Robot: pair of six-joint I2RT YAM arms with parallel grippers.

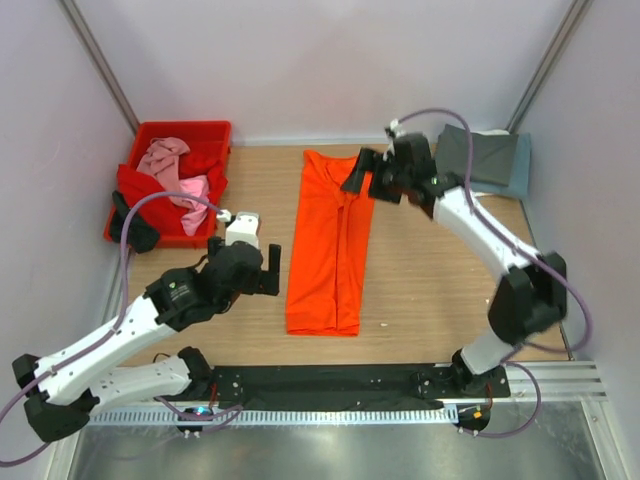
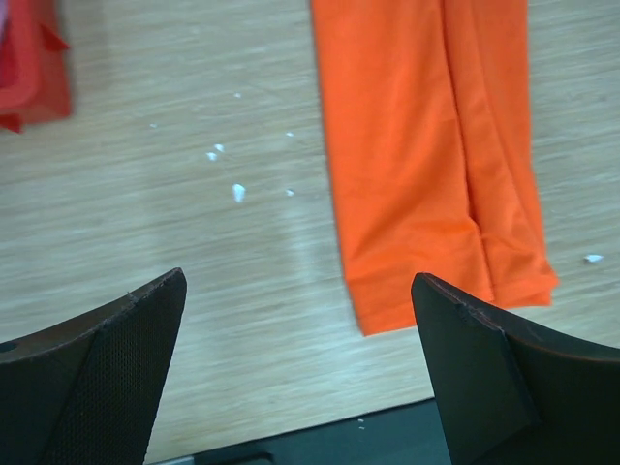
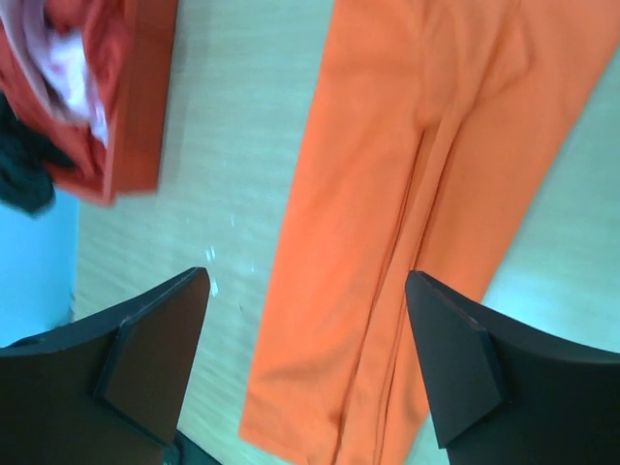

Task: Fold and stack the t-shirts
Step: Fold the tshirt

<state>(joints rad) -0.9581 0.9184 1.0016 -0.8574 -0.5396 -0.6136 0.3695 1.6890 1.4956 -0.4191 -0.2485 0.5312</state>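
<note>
Flanking orange t-shirt (image 1: 328,245), spread jaws seemingly aloft

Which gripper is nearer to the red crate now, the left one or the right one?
Left. The left gripper hangs open just off the near right corner of the red crate; the right gripper hangs open over the far end of the orange t-shirt, farther away.

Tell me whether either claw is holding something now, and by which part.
Nothing is held. The left claw and the right claw are both open and empty; neither grips the long folded bright orange cloth t-shirt.
</note>
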